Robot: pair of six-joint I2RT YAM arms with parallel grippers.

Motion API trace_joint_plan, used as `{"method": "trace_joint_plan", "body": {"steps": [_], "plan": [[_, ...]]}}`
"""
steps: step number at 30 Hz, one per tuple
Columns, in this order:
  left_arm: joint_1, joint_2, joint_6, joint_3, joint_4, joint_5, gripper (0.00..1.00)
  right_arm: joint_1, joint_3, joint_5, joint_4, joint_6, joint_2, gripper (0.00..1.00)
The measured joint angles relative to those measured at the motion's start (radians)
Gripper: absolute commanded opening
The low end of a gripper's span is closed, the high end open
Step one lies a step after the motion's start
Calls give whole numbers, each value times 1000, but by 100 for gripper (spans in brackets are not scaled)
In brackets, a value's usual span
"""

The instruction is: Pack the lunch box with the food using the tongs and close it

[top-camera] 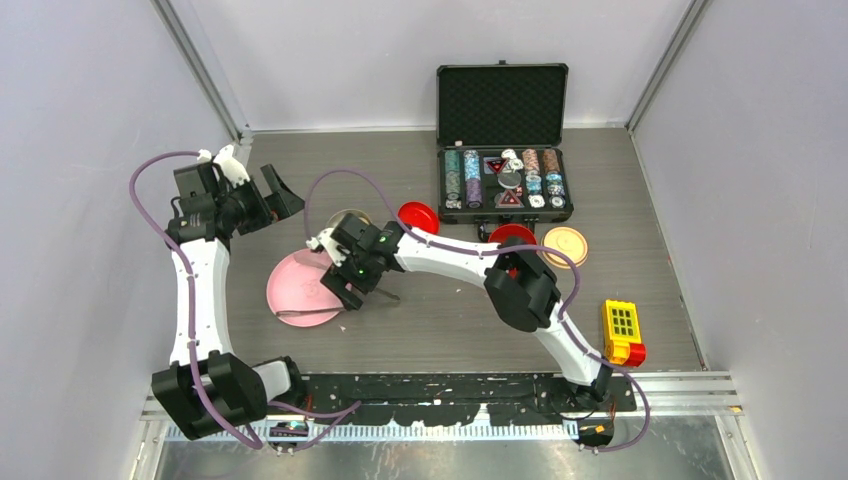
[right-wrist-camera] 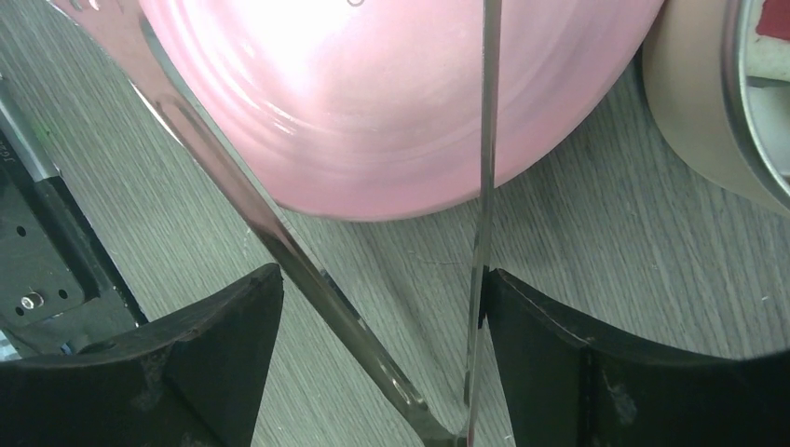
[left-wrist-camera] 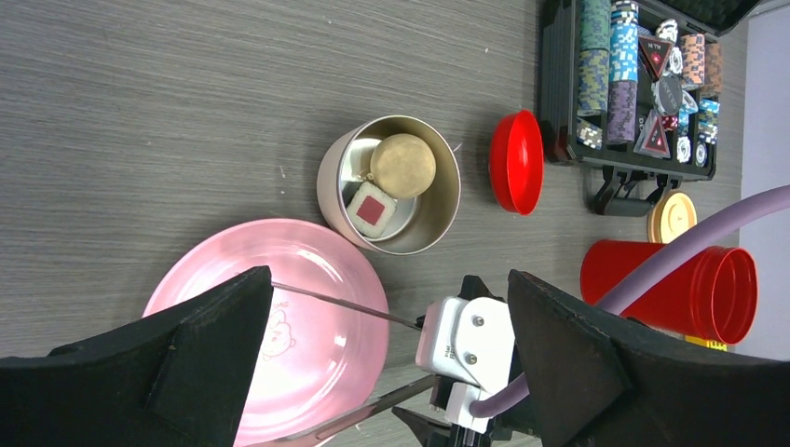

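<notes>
The tongs (top-camera: 318,314) lie flat, their tips spread over the pink plate and their joined end on the table. My right gripper (top-camera: 346,291) stands open astride them. In the right wrist view the tongs (right-wrist-camera: 279,244) spread in a V; one arm rests against my right finger, the other is apart from the left finger. The steel bowl (left-wrist-camera: 328,177) holds a white cube with a red centre (left-wrist-camera: 371,209) and a tan round piece (left-wrist-camera: 402,165). The red canister (top-camera: 512,237), its red lid (top-camera: 418,215) and the beige lid (top-camera: 565,245) sit apart. My left gripper (top-camera: 285,190) hangs open at the back left.
The pink plate (top-camera: 298,280) looks bare but for the tongs. An open black case of poker chips (top-camera: 505,185) stands at the back. A yellow and red block toy (top-camera: 622,331) sits near the front right edge. My right arm stretches across the middle of the table.
</notes>
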Motion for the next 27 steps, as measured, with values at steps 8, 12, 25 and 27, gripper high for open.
{"method": "trace_joint_plan", "body": {"steps": [8,12,25,27], "plan": [[1,18,4,0,-1,17,100,0,0,-2,-10,-1,-42,85],[0,28,6,1,-1,21,100,0,10,2,-13,-5,-98,85],[-40,66,146,66,-18,29,100,-92,49,-31,-60,8,-224,85],[-74,80,224,96,-20,42,100,-145,22,-54,-62,16,-281,85]]}}
